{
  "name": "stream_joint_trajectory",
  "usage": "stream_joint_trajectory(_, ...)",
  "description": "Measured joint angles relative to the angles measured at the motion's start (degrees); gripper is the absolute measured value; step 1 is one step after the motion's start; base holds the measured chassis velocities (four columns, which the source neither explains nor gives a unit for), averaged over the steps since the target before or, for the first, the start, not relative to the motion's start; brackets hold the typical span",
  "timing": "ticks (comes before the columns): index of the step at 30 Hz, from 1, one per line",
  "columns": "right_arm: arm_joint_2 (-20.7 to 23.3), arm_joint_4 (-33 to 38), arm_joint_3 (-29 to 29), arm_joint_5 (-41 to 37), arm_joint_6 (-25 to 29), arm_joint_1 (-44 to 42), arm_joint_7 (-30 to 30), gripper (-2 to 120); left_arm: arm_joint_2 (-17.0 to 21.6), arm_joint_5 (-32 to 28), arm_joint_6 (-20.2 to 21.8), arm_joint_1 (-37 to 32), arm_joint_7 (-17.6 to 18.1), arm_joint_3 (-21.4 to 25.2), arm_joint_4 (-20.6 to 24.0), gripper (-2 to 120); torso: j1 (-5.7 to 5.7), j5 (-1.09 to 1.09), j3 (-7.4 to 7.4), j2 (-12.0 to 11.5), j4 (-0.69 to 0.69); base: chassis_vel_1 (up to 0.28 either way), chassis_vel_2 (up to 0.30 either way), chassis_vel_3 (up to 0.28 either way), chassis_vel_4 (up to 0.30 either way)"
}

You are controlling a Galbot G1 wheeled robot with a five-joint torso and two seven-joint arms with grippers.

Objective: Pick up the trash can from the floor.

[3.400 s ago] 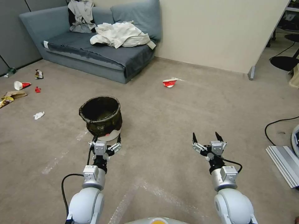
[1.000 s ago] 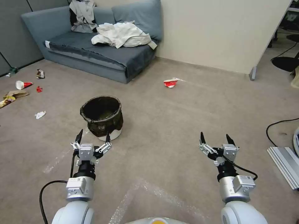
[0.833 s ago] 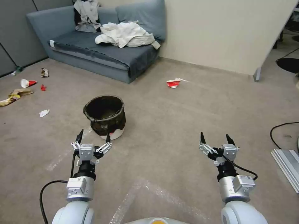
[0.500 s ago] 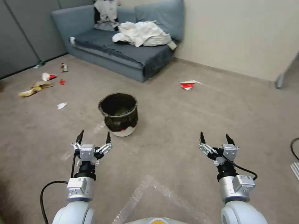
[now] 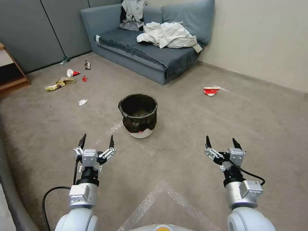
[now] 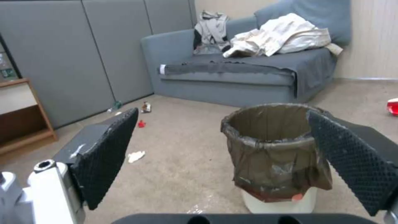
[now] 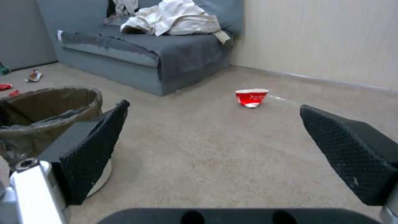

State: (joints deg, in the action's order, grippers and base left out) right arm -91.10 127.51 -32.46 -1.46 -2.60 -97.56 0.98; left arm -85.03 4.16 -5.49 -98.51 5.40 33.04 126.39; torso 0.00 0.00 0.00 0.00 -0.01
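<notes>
Left gripper [image 5: 95, 141] hovers well above the floor [image 5: 179, 134], fingers spread wide, empty. Right gripper [image 5: 222, 142] likewise wide open, empty, off to the robot's right. Trash can [image 5: 138, 115] stands upright on the carpet ahead, between the two arms and nearer the left one, apart from both. In the left wrist view the trash can [image 6: 277, 158] sits ahead between the open fingers, towards one of them. Couch [image 5: 150, 48] behind it, crushed red cup [image 5: 211, 91] well off to the right. Step looks like approach, nothing grasped. Next move likely needs closing in and lining a finger over the rim.
</notes>
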Motion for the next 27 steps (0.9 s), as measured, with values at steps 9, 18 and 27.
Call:
stream_joint_trajectory(9,0.04,-0.08,0.11,0.01,0.09,0.07,-0.49,100,-0.02,0.07,0.00,-0.04,0.06,0.03,0.09,100,0.00,0.00,0.00,0.00,0.01,0.000,0.000,0.000,0.000)
stream_joint_trajectory(18,0.07,-0.19,0.12,0.02,0.11,0.18,-0.86,100,-0.05,0.11,0.00,-0.01,0.06,-0.02,0.09,100,0.00,0.00,0.00,0.00,0.01,-0.033,0.033,0.032,-0.027)
stream_joint_trajectory(27,0.04,-0.49,0.16,0.07,0.08,0.37,-0.98,100,0.00,0.03,0.03,0.16,0.08,0.29,0.09,100,0.00,0.00,0.00,0.00,0.01,-0.022,0.038,0.024,-0.039)
